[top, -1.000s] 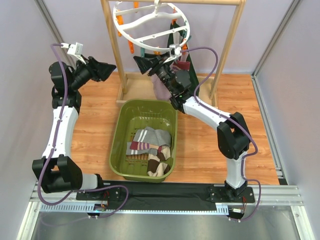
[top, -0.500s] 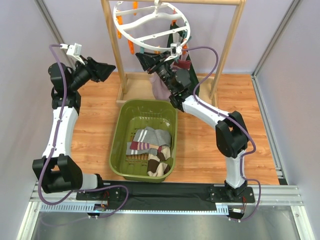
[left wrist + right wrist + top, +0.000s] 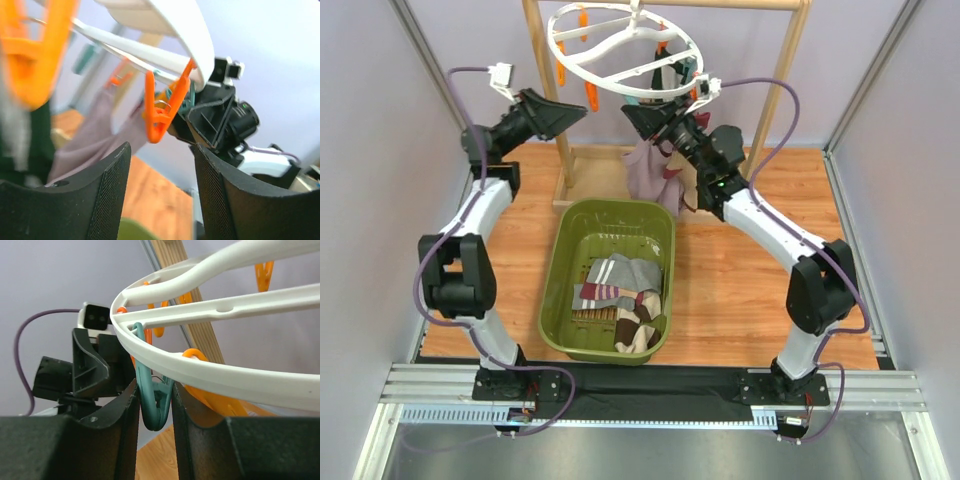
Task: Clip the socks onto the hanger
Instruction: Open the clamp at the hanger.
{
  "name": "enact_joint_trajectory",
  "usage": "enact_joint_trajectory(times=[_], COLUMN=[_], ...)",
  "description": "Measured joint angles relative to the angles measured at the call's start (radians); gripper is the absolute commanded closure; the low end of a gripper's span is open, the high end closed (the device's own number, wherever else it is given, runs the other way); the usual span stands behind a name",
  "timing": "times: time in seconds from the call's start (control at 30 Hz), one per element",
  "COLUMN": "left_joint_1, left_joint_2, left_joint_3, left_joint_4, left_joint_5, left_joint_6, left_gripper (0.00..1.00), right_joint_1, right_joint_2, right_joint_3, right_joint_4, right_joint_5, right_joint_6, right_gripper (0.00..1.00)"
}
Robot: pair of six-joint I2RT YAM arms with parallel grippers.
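My left gripper (image 3: 578,113) has swung up beside the hanger (image 3: 582,73), jaws wide, facing an orange clip (image 3: 161,112). My right gripper (image 3: 632,115) has risen and now pinches a teal clip (image 3: 150,410). The socks (image 3: 615,285) stay in the basket (image 3: 552,290).

Soft, even light from above fills the overhead view: the light wooden table (image 3: 740,300) is bright, shadows around the olive-green slotted plastic basket (image 3: 555,290) are faint, and the grey metal corner posts (image 3: 420,50) at 11 and 1 o'clock lean outward with wide-angle distortion. In the left wrist view the big orange plastic clip (image 3: 37,55) at 10 o'clock is smeared with blur, the white round plastic ring (image 3: 175,30) is nearly washed out, and the left tool (image 3: 161,147) is dark and soft. In the right wrist view the teal plastic clip (image 3: 152,400) is sharp, while the right tool (image 3: 153,390) sits in deep shade.
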Motion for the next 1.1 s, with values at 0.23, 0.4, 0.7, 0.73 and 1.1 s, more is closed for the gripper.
enact_joint_trajectory(times=[0.23, 0.4, 0.7, 0.73, 1.1], left_joint_1=[-0.224, -0.249, -0.299, -0.303, -0.306], left_joint_2=[-0.019, -0.134, -0.153, -0.148, -0.083], left_joint_3=[0.056, 0.058, 0.126, 0.126, 0.140], left_joint_4=[-0.140, -0.307, -0.534, -0.556, -0.636], left_joint_5=[-0.019, -0.098, -0.215, -0.225, -0.286], left_joint_6=[0.111, 0.274, 0.467, 0.481, 0.528], left_gripper=[0.38, 0.37, 0.39, 0.39, 0.34], right_joint_1=[-0.085, -0.110, -0.121, -0.121, -0.132], right_joint_2=[-0.063, -0.045, -0.024, -0.024, -0.013], right_joint_3=[0.044, 0.075, 0.079, 0.079, 0.079], right_joint_4=[-0.121, -0.156, -0.141, -0.138, -0.110], right_joint_5=[-0.166, -0.259, -0.340, -0.341, -0.345], right_joint_6=[0.043, 0.080, 0.166, 0.174, 0.220], right_gripper=[1.00, 1.00, 1.00, 1.00, 1.00])
